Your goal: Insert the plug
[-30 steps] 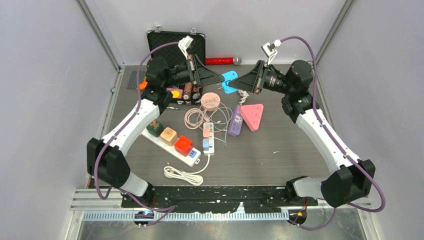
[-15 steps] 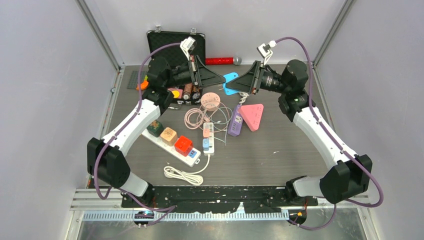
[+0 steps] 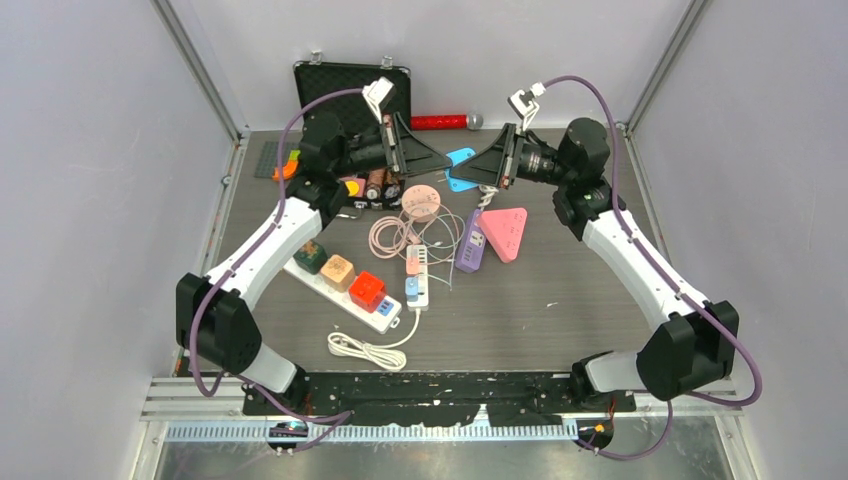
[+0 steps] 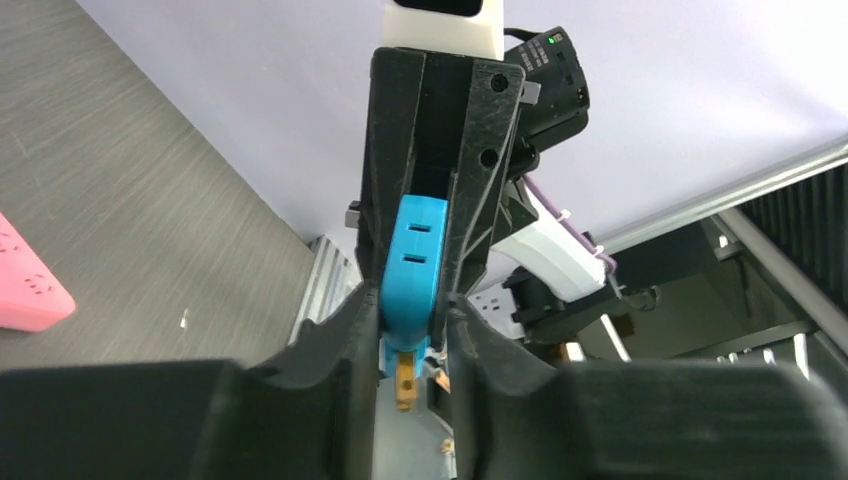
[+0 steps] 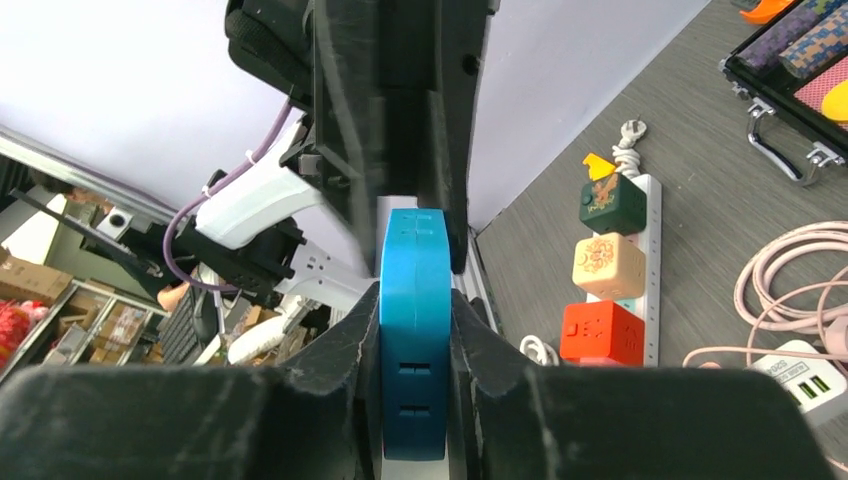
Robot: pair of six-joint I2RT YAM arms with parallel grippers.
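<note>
Grey table [image 3: 560,290]; blue plug [image 4: 412,270], prongs [image 4: 404,378] leftward

I am reaching my left arm [image 3: 270,235] toward 1 o'clock and my right arm [image 3: 640,262] toward 11 o'clock. My left gripper [image 3: 438,160] is pointing at 3 o'clock and my right gripper [image 3: 477,168] at 9 o'clock, tips meeting. Only my right gripper is pinching the blue plug [image 4: 412,262]; my left is opening off it.

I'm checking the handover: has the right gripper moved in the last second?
Yes. The right gripper, jaws on the blue adapter, has shifted left, judged against the pink triangular power strip, which stayed put.
</note>
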